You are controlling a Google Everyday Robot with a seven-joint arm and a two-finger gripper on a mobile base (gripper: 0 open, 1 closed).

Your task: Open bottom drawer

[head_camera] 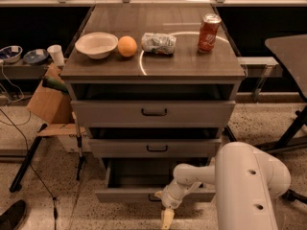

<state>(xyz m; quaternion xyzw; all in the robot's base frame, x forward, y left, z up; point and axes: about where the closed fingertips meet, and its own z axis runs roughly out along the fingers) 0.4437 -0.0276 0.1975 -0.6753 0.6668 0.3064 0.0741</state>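
The bottom drawer (125, 195) is the lowest of three grey drawers and stands pulled out toward me, its plain grey inside (139, 174) showing. My gripper (167, 216) is at the end of the white arm (249, 186), just in front of and below the centre of the drawer's low front. The small dark handle is partly hidden behind my wrist. The middle drawer (156, 147) and the taller top drawer (153, 112) sit only slightly out.
On the cabinet top are a white bowl (96, 44), an orange (127, 46), a crumpled bag (158, 43) and a red can (209, 33). A cardboard box (48, 102) and cables lie left. A dark table (288, 47) stands right.
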